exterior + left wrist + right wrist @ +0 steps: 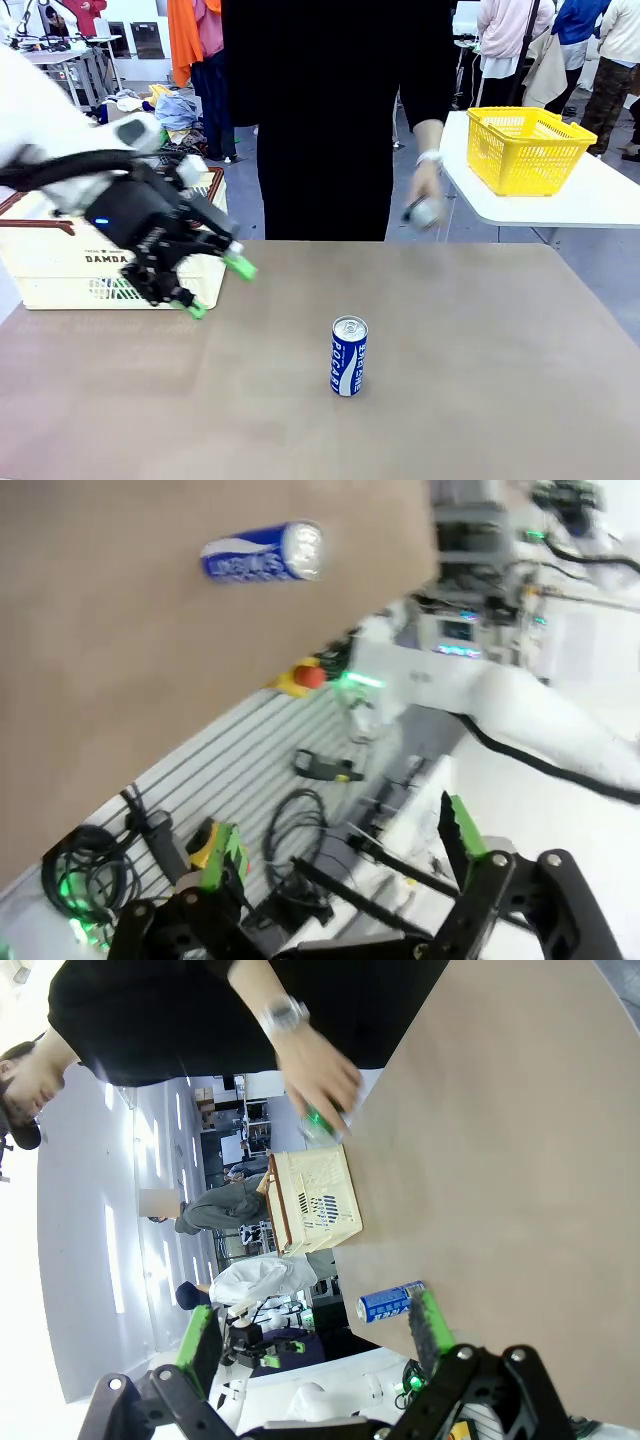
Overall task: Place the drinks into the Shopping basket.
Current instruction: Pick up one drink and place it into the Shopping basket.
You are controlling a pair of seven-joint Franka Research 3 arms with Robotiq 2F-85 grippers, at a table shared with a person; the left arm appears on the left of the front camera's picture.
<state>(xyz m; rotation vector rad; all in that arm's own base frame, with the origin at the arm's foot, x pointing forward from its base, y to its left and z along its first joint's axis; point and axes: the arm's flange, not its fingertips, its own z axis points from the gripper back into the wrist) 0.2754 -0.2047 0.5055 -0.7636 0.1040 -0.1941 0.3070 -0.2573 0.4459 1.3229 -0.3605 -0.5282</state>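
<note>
In the upper left of the front view, the left arm has a smooth white shell, and a thick black cable runs along it. The left gripper is black, with a small blue light on its body and bright green pads at the fingertips. Along the bottom of the right wrist view, the right gripper has black linkage bars with pale round pivot screws and green pads. At top centre of the front view, the person wears a black top whose sleeve ends above the wrist, and a silvery watch.
</note>
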